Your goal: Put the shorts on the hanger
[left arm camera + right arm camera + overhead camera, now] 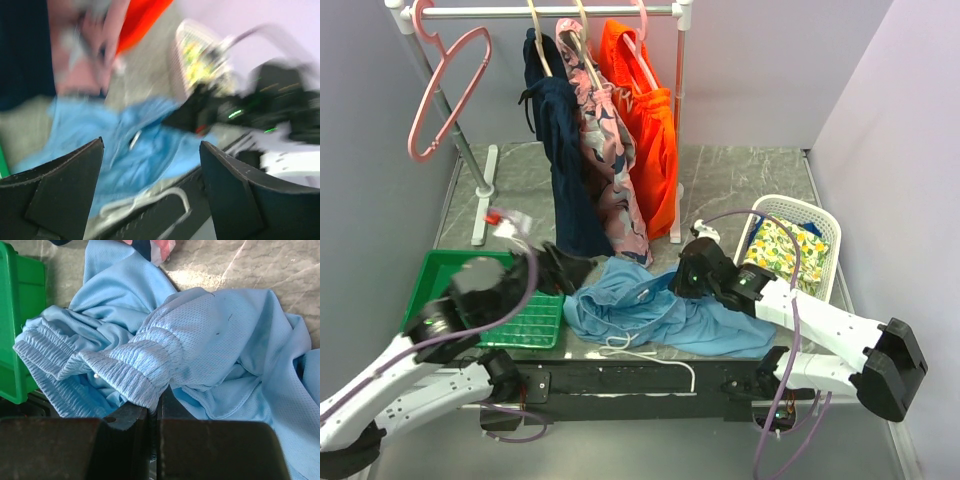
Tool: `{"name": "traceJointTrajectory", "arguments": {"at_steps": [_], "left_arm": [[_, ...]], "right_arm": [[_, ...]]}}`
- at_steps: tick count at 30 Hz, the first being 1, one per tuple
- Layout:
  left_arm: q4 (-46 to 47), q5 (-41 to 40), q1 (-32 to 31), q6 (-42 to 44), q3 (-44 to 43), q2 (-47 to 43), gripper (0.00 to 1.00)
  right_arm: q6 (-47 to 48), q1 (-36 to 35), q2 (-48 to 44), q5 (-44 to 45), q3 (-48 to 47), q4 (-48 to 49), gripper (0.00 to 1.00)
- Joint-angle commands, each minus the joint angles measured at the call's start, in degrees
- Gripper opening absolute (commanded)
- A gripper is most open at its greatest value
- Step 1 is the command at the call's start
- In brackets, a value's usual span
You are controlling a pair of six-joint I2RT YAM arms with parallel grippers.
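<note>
The light blue shorts [650, 312] lie crumpled on the table near its front edge. My right gripper [686, 280] is shut on their ribbed waistband [125, 367], and in the right wrist view the fabric is pinched between the closed right gripper [157, 401]. My left gripper [563, 270] hovers at the shorts' left edge. Its jaws stand wide open in the left wrist view, and the left gripper [151, 146] holds nothing, with the shorts [125, 150] blurred beyond it. The bare pink hanger [445, 95] hangs at the left end of the rack.
A clothes rack [550, 12] at the back carries navy shorts [565, 160], pink patterned shorts [610, 160] and orange shorts [655, 130]. A green tray [445, 270] lies at the left. A white basket [825, 225] with floral cloth stands at the right. A white drawstring [645, 352] trails over the front edge.
</note>
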State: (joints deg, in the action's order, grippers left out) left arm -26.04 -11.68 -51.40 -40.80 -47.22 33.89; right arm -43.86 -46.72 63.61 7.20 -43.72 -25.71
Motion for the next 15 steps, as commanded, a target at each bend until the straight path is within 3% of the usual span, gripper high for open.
{"name": "traceJointTrajectory", "arguments": {"at_steps": [1,5,8,11,12,14,15], "left_arm": [[0.91,-4.82,0.07,7.91,-10.41,1.35,0.82],[0.55,-20.78,0.07,13.10,-25.58,10.20,0.82],[-1.28,-27.32,1.73,18.29,-38.31,18.80,0.86],[-3.75,-18.24,13.39,18.56,-49.33,25.24,0.85],[-3.40,-11.33,21.69,18.21,-50.94,26.39,0.86],[-4.80,-8.19,28.51,17.95,-56.71,30.77,0.89],[-5.16,-3.48,35.24,17.07,-58.49,32.28,0.90]], "right_arm": [[-0.35,0.14,0.02,-0.78,1.10,3.83,0.00],[-0.09,0.23,0.98,-1.48,1.36,4.70,0.00],[0.00,0.14,1.69,-2.54,1.62,5.41,0.00],[0.52,-0.21,1.95,-3.33,1.71,5.85,0.00],[0.70,-0.13,2.13,-3.68,1.71,5.94,0.00],[1.23,-0.21,2.30,-4.21,1.54,6.20,0.00],[1.49,-0.30,2.83,-4.39,1.36,6.03,0.00]]}}
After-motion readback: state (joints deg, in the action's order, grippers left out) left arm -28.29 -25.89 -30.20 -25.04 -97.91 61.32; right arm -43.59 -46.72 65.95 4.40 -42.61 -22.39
